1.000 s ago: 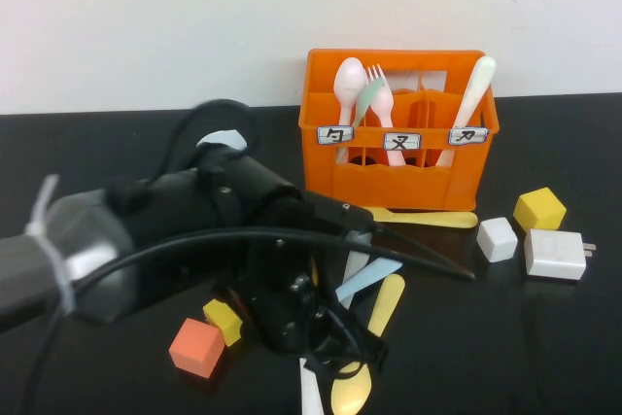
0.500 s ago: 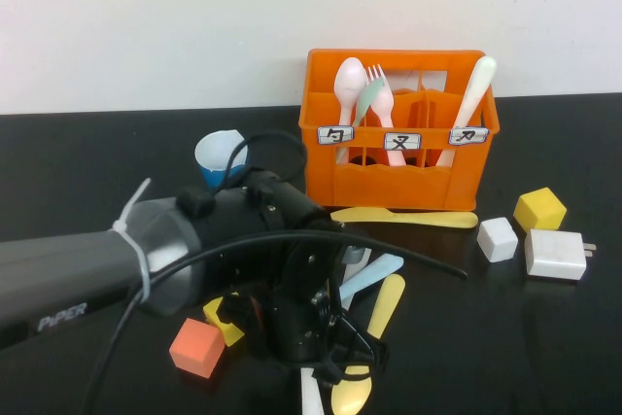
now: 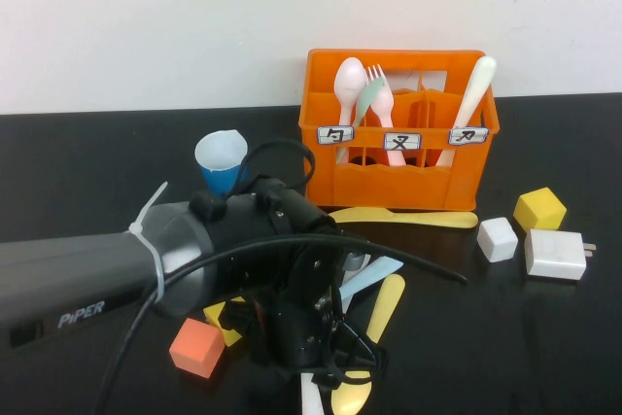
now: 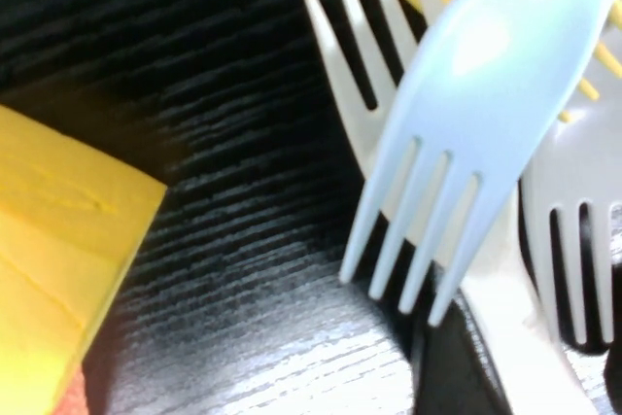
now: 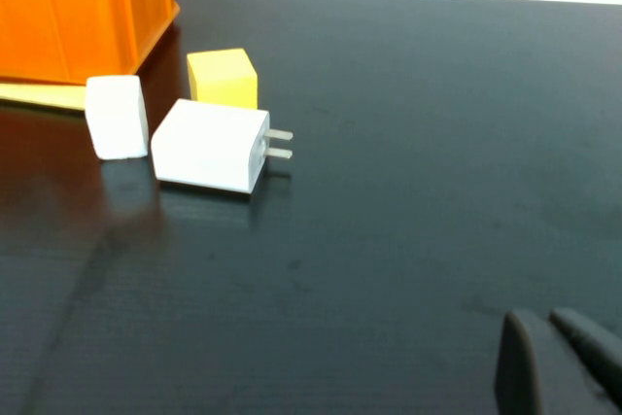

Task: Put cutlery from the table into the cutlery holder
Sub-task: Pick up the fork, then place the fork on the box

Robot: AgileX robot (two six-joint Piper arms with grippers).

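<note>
Cutlery is lying in a loose pile on the black table (image 3: pixel 87 153), right under the left gripper (image 3: pixel 326 371), which is hanging low over it; whether it is open or closed cannot be told. A light blue fork (image 4: pixel 466 133) is resting across white forks (image 4: pixel 364 94) just below that gripper. Beyond it, the orange holder (image 3: pixel 400 128) is standing with a spoon (image 3: pixel 348 85) inside. Farther right, the right gripper (image 5: pixel 559 362) is hovering with fingertips together, well apart from the white charger (image 5: pixel 209 146).

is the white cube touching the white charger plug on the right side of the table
Apart. The right wrist view shows a dark strip of table between the white cube and the white charger; the high view shows it too.
</note>
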